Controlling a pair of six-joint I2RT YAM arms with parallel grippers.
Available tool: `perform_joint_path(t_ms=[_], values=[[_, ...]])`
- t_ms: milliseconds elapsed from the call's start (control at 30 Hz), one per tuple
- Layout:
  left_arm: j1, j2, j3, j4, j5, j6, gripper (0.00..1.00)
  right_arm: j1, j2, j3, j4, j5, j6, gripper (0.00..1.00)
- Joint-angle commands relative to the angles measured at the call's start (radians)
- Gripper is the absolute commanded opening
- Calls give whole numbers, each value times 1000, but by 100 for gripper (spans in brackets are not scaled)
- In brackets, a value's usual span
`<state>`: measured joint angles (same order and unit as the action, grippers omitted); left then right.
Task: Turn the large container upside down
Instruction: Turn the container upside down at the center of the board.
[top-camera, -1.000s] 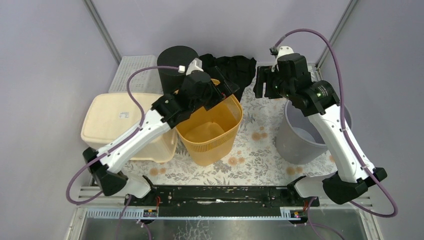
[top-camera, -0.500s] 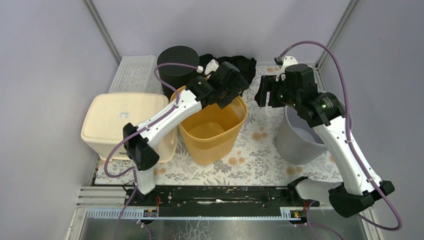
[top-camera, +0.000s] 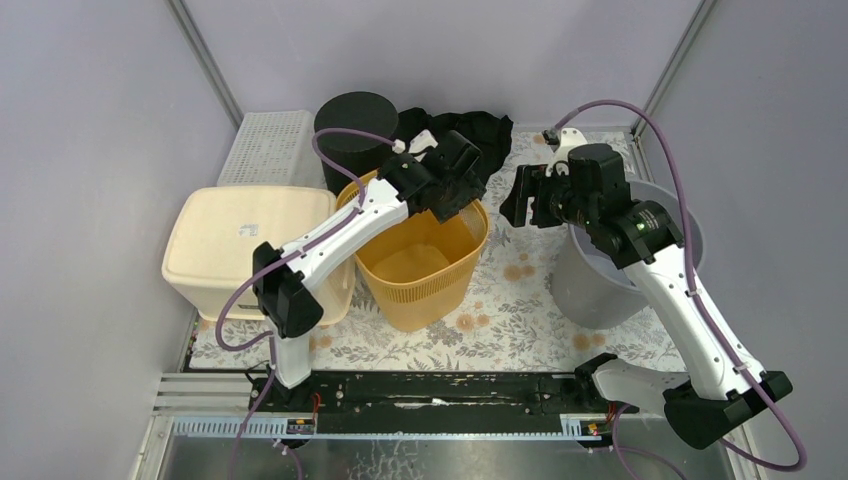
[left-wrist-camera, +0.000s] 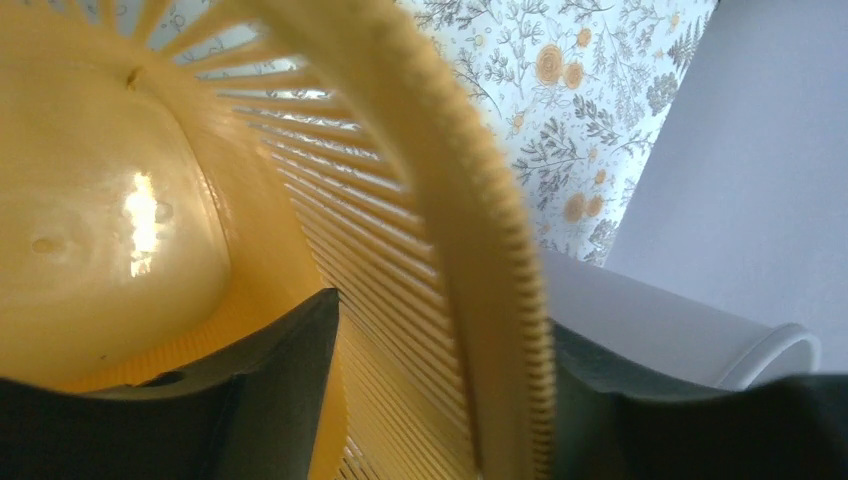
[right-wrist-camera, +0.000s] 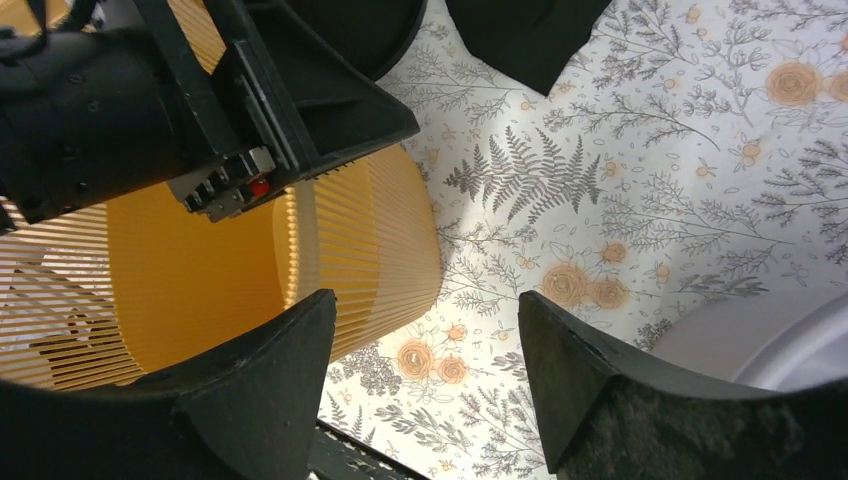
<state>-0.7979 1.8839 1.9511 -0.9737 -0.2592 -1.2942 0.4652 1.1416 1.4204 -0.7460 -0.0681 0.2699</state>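
Jaws on left gripper (left-wrist-camera: 440, 325) straddle yellow basket's (top-camera: 420, 265) far rim, can't tell if clamped; right gripper (right-wrist-camera: 425, 300) hangs open, empty, just beside it.

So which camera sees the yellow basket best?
The top external view: nearly the whole yellow basket shows, upright on the flowery table. The left wrist view gives only its rim and ribbed inside, very close. The right wrist view shows one side, partly behind the left arm.
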Motion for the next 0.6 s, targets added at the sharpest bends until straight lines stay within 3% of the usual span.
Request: perform_joint_path(t_ms=[0, 167, 367, 567], values=[[-7, 16, -15, -56, -26, 16, 54, -4, -22, -28, 80, -55, 16, 74], [-7, 0, -16, -55, -14, 39, 0, -5, -20, -53, 99, -88, 17, 73], [-9, -67, -38, -22, 0, 97, 0, -6, -21, -50, 94, -81, 15, 73], [-12, -241, -230, 316, 115, 190, 0, -5, -13, -36, 86, -93, 23, 72]])
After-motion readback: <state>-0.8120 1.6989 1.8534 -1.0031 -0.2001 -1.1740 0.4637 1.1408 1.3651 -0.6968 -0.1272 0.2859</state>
